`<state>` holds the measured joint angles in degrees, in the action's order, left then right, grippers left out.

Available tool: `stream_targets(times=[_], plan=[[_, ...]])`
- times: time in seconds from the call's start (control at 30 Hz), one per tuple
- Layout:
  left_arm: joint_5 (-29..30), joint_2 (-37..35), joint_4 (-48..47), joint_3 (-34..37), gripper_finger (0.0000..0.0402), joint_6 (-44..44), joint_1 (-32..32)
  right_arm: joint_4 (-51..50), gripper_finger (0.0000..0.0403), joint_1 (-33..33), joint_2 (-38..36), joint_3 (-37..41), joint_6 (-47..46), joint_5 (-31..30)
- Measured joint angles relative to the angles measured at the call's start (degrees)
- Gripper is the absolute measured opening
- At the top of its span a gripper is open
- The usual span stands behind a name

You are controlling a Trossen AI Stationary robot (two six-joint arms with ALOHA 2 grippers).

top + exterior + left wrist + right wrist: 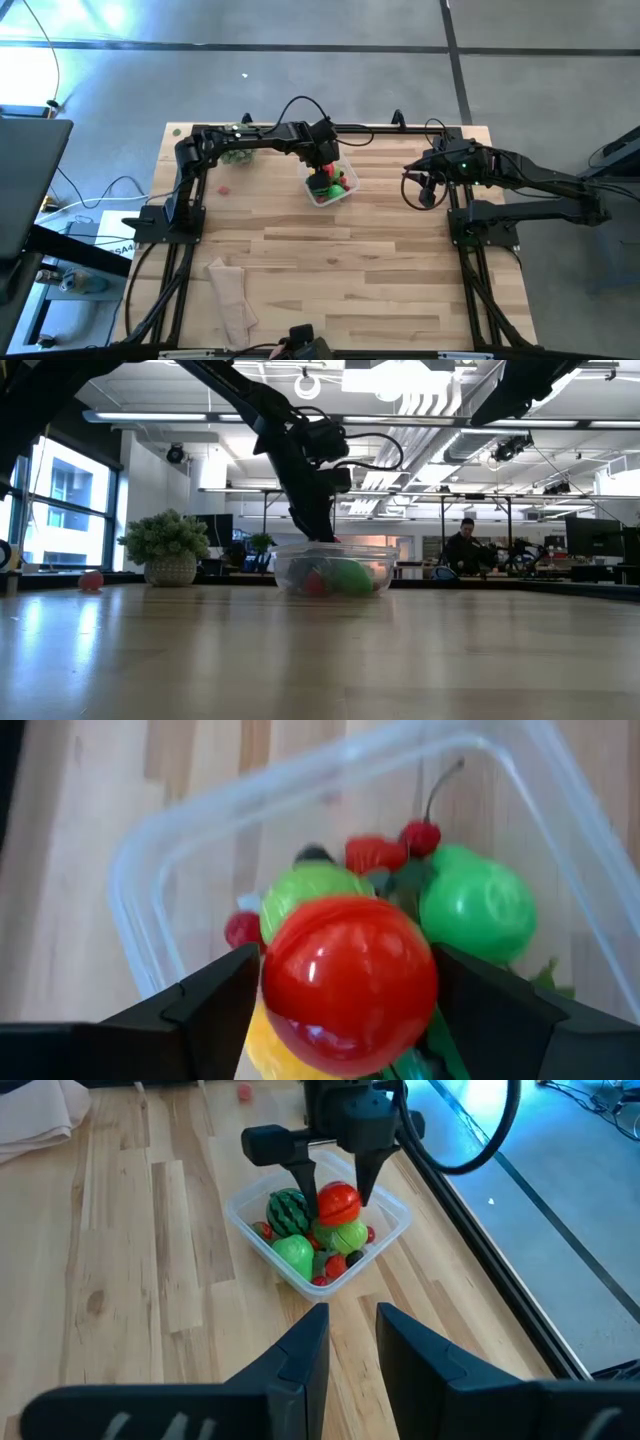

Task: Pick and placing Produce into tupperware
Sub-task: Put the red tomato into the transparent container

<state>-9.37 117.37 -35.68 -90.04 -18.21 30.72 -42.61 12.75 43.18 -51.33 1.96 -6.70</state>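
Left gripper [337, 1188]: over the tupperware [392, 1207], fingers parted around a red tomato [338, 1202], contact unclear.
Right gripper [350, 1335]: waiting aside, slightly parted, empty.
Done: tupperware mostly filled.
Left: a red piece [224, 187] on the desk [380, 270].

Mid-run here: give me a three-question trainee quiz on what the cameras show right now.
1. True or false: the left gripper is over the tupperware.
2. What sits between its fingers? A) red ball B) watermelon ball C) cloth
3. Fill in: a lone red piece lies on the table near the ____ arm.

Key: 1 true. 2 A, the red ball; the watermelon ball is inside, the cloth lies apart. 3 left; red piece. The right gripper waits aside.
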Motion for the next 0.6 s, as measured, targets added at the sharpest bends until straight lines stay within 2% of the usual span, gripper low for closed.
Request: stream_targets(times=[0.1, 0.37, 0.47, 0.6], plan=[[0.0, 0.0, -0.2, 0.0, 0.0277, 0.0, 0.0, 0.0, 0.0076, 0.0, 0.0, 0.0, 0.0, 0.0], [-0.1, 0.0, -0.4, 0.0, 0.0226, 0.0, 0.0, 0.0, 0.0076, 0.0, 0.0, 0.0, 0.0, 0.0], [-0.2, 0.0, -0.4, 0.0, 0.0225, 0.4, -0.2, 0.0, 0.0076, 0.0, 0.0, 0.0, 0.0, 0.0], [-0.4, -0.1, -0.5, 0.0, 0.0247, 1.7, -0.1, 0.0, 0.0076, 0.0, 0.0, 0.0, 0.0, 0.0]])
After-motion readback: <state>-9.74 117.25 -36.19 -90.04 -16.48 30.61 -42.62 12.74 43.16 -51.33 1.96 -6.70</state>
